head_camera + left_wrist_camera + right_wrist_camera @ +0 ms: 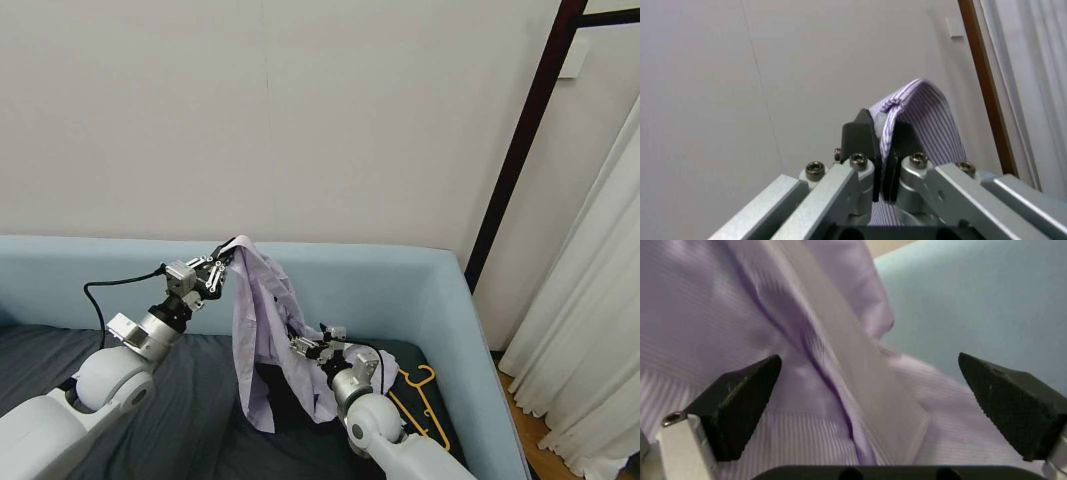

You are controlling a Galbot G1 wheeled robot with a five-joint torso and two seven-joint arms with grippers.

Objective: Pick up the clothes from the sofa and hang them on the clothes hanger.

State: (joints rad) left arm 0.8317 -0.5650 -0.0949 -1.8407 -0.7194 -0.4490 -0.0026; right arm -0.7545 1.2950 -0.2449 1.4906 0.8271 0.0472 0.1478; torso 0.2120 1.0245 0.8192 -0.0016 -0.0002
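Two claws were at work. Your left claw [218,264] was pinched shut on the top of the purple shirt [262,320], holding it up above the blue sofa [400,290]. Your right claw [305,345] stood wide open close by the hanging shirt lower down, gripping nothing. The yellow hanger [416,413] lay on the sofa nearby. I think you were lifting; next you needed a second hold, gently.

White curtain [590,330] — pale wall [300,120]
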